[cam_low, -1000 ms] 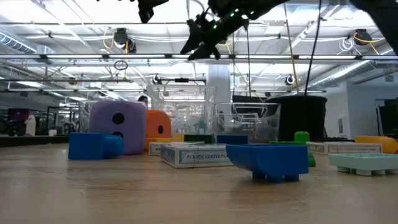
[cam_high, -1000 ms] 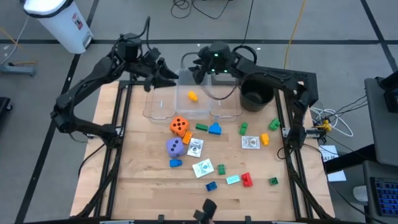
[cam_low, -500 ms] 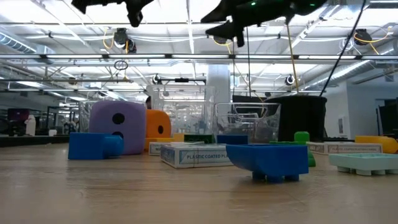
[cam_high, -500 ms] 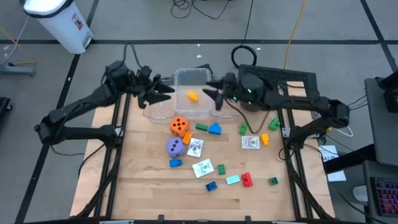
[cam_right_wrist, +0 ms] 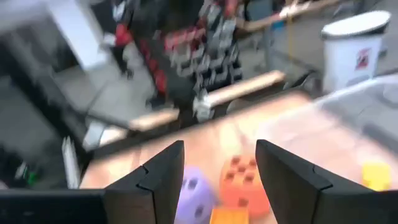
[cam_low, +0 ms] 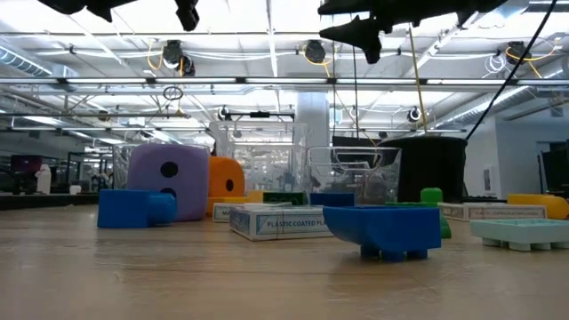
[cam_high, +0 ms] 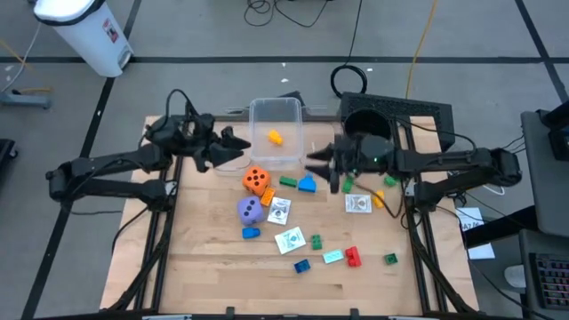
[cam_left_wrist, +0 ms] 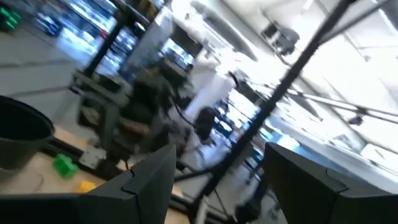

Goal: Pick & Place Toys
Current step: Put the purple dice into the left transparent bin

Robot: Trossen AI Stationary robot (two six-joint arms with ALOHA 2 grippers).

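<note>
Right gripper (cam_high: 322, 168), jaws parted and empty, newly swung from the tub (cam_high: 275, 133) toward scattered toys; left gripper (cam_high: 233, 142) likewise parted: pick pending.

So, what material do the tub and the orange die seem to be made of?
The tub looks like clear, glossy plastic: the yellow block inside shows through its walls. The orange die seems matte, possibly foam or soft plastic; it shows no shine.

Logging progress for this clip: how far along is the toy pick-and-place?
Barely started. Done: one small yellow block lies in the clear plastic tub. In hand: nothing; both end effectors, left and right, are open and empty. Left: orange dotted die, purple dotted die, scattered blocks and cards.
</note>
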